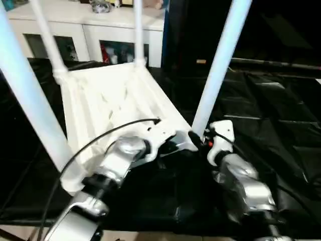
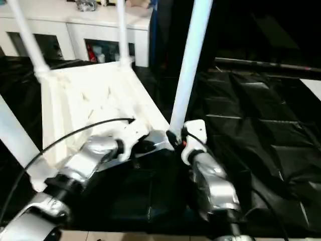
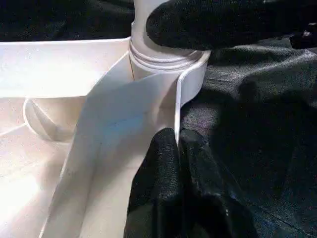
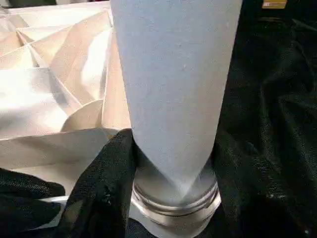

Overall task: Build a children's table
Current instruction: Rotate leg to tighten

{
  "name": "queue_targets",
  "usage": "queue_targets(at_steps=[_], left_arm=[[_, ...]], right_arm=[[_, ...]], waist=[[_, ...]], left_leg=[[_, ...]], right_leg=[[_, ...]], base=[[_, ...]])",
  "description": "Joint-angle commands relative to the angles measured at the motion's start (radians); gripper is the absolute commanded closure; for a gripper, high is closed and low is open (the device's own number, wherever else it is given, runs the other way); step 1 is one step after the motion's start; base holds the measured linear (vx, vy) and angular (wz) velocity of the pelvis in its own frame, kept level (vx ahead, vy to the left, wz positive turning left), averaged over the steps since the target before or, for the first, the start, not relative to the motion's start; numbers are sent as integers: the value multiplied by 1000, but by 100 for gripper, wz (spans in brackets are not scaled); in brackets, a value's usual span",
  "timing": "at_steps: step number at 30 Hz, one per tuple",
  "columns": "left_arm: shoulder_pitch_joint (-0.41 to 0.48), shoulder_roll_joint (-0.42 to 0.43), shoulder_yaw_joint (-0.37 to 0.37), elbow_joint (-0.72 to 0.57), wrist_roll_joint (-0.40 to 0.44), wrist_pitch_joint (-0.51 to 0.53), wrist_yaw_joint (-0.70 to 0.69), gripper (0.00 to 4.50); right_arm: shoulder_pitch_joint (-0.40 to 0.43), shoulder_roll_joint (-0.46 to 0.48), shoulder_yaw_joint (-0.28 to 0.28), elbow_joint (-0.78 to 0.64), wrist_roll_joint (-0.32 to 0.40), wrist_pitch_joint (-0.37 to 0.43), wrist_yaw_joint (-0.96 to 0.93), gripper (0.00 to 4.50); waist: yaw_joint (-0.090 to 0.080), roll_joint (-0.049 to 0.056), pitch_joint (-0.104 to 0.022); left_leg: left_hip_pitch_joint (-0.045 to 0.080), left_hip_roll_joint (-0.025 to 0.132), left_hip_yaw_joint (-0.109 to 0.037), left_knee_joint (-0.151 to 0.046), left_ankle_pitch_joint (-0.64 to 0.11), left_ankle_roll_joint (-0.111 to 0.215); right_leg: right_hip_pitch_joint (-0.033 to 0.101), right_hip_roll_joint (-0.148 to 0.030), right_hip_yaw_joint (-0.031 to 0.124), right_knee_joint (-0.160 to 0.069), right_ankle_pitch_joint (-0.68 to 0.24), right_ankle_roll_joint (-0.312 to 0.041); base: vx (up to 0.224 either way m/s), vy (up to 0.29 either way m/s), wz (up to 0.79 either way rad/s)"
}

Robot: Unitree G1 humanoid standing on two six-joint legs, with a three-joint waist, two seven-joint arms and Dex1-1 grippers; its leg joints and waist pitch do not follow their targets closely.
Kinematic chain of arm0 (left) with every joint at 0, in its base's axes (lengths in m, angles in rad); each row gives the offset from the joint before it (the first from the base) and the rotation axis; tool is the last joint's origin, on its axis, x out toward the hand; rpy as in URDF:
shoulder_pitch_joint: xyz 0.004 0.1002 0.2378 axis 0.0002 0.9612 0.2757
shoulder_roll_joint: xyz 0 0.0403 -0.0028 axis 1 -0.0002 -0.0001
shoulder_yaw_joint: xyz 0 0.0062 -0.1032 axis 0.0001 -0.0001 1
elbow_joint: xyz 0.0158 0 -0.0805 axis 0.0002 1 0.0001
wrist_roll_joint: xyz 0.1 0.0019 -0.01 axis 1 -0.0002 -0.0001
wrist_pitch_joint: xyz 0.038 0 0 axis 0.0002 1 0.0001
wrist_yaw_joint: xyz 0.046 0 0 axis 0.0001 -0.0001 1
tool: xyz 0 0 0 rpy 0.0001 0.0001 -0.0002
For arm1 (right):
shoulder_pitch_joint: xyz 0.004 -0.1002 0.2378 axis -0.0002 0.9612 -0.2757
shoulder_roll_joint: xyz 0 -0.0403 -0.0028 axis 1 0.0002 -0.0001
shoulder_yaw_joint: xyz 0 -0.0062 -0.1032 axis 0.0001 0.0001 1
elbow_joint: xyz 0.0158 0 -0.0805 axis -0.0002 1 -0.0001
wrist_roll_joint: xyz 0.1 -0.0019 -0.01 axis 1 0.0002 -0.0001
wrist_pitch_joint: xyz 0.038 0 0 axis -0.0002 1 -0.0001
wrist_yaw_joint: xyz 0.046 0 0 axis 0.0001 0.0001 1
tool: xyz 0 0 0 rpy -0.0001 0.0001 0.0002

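Children's table (image 1: 110,100), upside down on black surface (image 1: 271,130), legs up.
Right gripper (image 4: 171,198): jaws clasp near leg (image 1: 218,70) at its socket. Left gripper (image 3: 176,148): jaws pinched on adjacent rim.

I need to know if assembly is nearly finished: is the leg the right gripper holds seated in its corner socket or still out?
Seated, apparently: the leg stands upright with its base inside the corner socket, right gripper clamped around it.

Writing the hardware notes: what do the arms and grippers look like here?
Both forearms are rounded silver shells over black joints. The left arm has a thin black cable arcing over it. White wrist housings carry the grippers; the right gripper shows a small red spot. Fingers are black.
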Motion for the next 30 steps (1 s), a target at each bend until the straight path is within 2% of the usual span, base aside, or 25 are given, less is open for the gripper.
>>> queue_targets(at_steps=[1,3,4,5,8,9,10,11,12,15,19,22,24,27,28,29,30], left_arm=[[8,-31,-54,68,29,11,28,450],[9,-5,-50,67,28,2,-6,450],[11,10,-52,66,25,-10,-34,450],[12,14,-53,66,24,-15,-44,450],[18,37,-58,55,18,-25,-87,450],[27,71,-65,33,9,-20,-143,450],[34,94,-69,18,2,-16,-182,450],[38,107,-70,9,-2,-8,-203,450],[44,128,-75,-3,-6,-6,-234,450],[61,179,-84,-36,-18,-5,-317,450],[89,251,-101,-85,-49,-23,-462,450],[104,279,-102,-118,-60,-13,-493,450],[110,289,-102,-133,-63,-6,-499,450],[123,302,-103,-158,-71,9,-513,450],[126,306,-102,-166,-74,13,-518,450],[131,310,-101,-177,-77,17,-523,450],[133,312,-101,-182,-78,20,-525,450]], right_arm=[[-2,41,74,33,-8,13,35,252],[-2,26,65,8,31,-12,111,252],[-2,13,60,-8,48,-14,147,196],[-2,8,59,-12,52,-13,155,182],[-5,-28,63,-29,65,-6,211,170],[-8,-88,78,-53,86,18,309,141],[-8,-135,98,-70,89,34,376,141],[-8,-163,111,-80,87,41,413,135],[-8,-199,122,-90,87,46,458,135],[-10,-268,122,-108,100,56,551,135],[-18,-322,114,-124,147,81,662,135],[-24,-342,129,-125,157,80,707,135],[-27,-347,136,-123,164,80,729,135],[-28,-344,133,-126,180,88,753,135],[-29,-344,133,-127,185,91,761,135],[-32,-343,135,-124,184,87,768,135],[-33,-342,137,-121,182,82,770,151]], waist=[[-12,7,-28],[-10,5,-27],[-11,3,-27],[-11,4,-30],[-9,2,-33],[-7,1,-36],[-5,0,-39],[-1,1,-40],[1,3,-40],[4,-5,-41],[12,-3,-47],[11,0,-49],[13,1,-46],[17,2,-43],[17,-14,-42],[22,-6,-43],[22,-5,-43]], left_leg=[[27,63,-58,-92,-557,-63],[28,62,-57,-91,-559,-55],[27,62,-56,-91,-557,-52],[19,64,-57,-93,-526,-42],[15,66,-50,-93,-481,-31],[10,67,-47,-93,-431,-22],[7,68,-46,-91,-401,-13],[4,68,-40,-88,-343,6],[5,69,-35,-84,-324,22],[-1,66,-31,-76,-287,33],[0,66,-27,-68,-191,56],[2,69,-26,-66,-164,66],[6,70,-23,-67,-176,64],[9,72,-24,-72,-220,41],[9,72,-22,-72,-233,36],[7,72,-25,-73,-227,32],[8,72,-25,-73,-223,30]], right_leg=[[-16,-80,35,-98,-553,-85],[-19,-81,36,-101,-555,-85],[-18,-82,37,-101,-557,-85],[-12,-84,41,-96,-528,-92],[-7,-82,45,-86,-442,-120],[-1,-83,47,-78,-380,-140],[5,-81,47,-73,-337,-150],[12,-77,47,-64,-256,-170],[9,-78,47,-63,-238,-187],[11,-82,51,-60,-258,-201],[17,-76,48,-42,-138,-237],[17,-72,45,-33,-72,-261],[14,-71,44,-34,-81,-274],[12,-72,45,-39,-146,-263],[13,-72,45,-42,-169,-255],[14,-77,47,-40,-185,-247],[13,-77,47,-41,-189,-244]], base=[[0,0,0],[0,0,0],[0,0,0],[0,0,0],[0,0,0],[52,-12,-1],[52,-12,-1],[50,-19,0],[0,0,0],[17,-15,0],[0,0,0],[0,0,0],[0,0,0],[0,0,0],[0,0,0],[0,0,0],[0,0,0]])
